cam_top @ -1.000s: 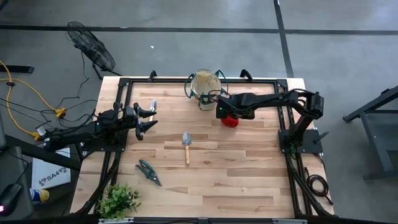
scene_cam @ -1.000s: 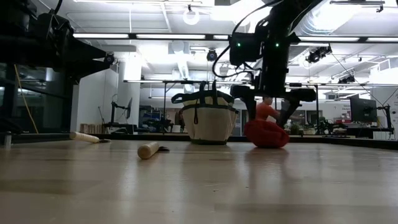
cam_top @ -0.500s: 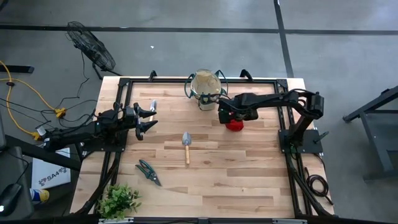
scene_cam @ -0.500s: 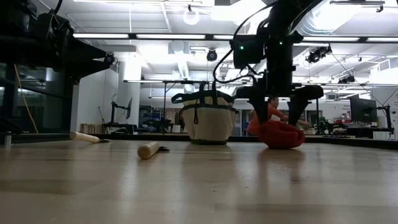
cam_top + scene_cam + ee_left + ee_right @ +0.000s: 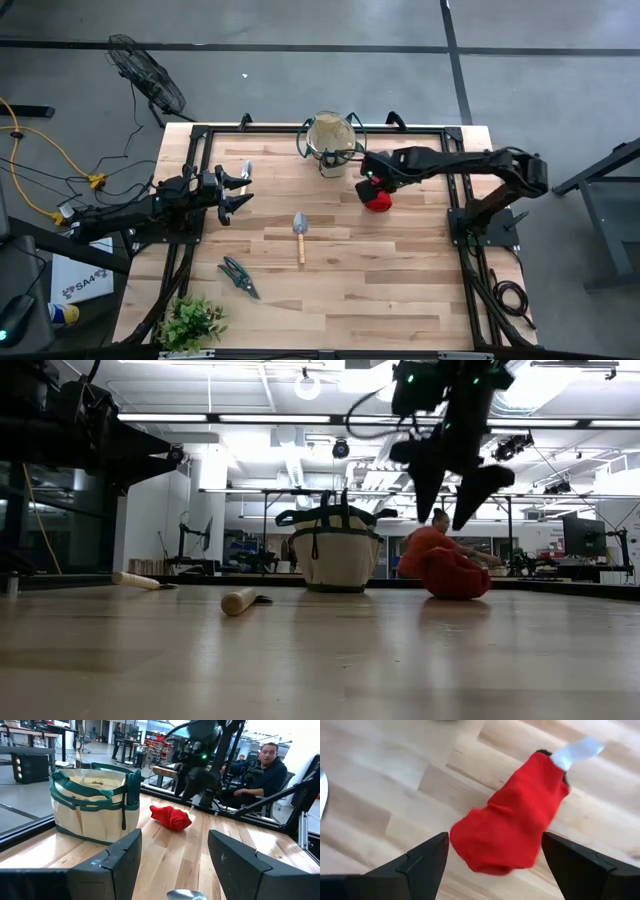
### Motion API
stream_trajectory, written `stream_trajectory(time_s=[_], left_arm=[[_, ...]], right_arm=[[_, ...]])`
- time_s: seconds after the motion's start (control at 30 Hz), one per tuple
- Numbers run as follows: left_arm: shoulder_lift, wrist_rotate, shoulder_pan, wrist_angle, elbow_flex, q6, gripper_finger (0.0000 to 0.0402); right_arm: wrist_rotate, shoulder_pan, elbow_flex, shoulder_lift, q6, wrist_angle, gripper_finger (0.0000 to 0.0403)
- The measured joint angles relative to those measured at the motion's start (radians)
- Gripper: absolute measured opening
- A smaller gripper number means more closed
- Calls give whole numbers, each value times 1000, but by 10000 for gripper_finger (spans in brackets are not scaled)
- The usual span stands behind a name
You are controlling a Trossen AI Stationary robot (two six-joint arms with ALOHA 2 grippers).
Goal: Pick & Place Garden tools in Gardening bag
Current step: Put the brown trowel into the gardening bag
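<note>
The red cloth bundle (image 5: 377, 200) lies flat on the table right of the beige, green-trimmed bag (image 5: 330, 145), which stands upright at the far edge. It also shows in the low view (image 5: 445, 572) and the right wrist view (image 5: 512, 832), with a white tag (image 5: 577, 751). My right gripper (image 5: 447, 495) hangs open above the bundle and touches nothing. My left gripper (image 5: 235, 190) is open and empty at the table's left. The wooden-handled trowel (image 5: 299, 236) lies mid-table. Green-handled shears (image 5: 238, 275) lie nearer the front.
A leafy plant (image 5: 190, 322) stands at the front left corner. A second wooden-handled tool (image 5: 135, 579) lies near my left gripper. A person (image 5: 265, 770) sits beyond the table's far right side. There is open tabletop at the front right.
My right gripper has gone up from around the red bundle and now hangs clear above it. The bundle has shifted slightly away from the bag.
</note>
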Motion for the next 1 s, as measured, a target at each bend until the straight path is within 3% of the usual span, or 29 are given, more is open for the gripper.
stream_trajectory(time_s=[0.27,0.57,1.0], left_arm=[[0,0,0,0,0,0,223],[0,0,0,0,0,0,223],[0,0,0,0,0,0,223]], right_arm=[[60,56,-88,-128,-84,-6,311],[63,129,-335,-353,-78,199,311],[61,230,-613,-841,-139,323,311]])
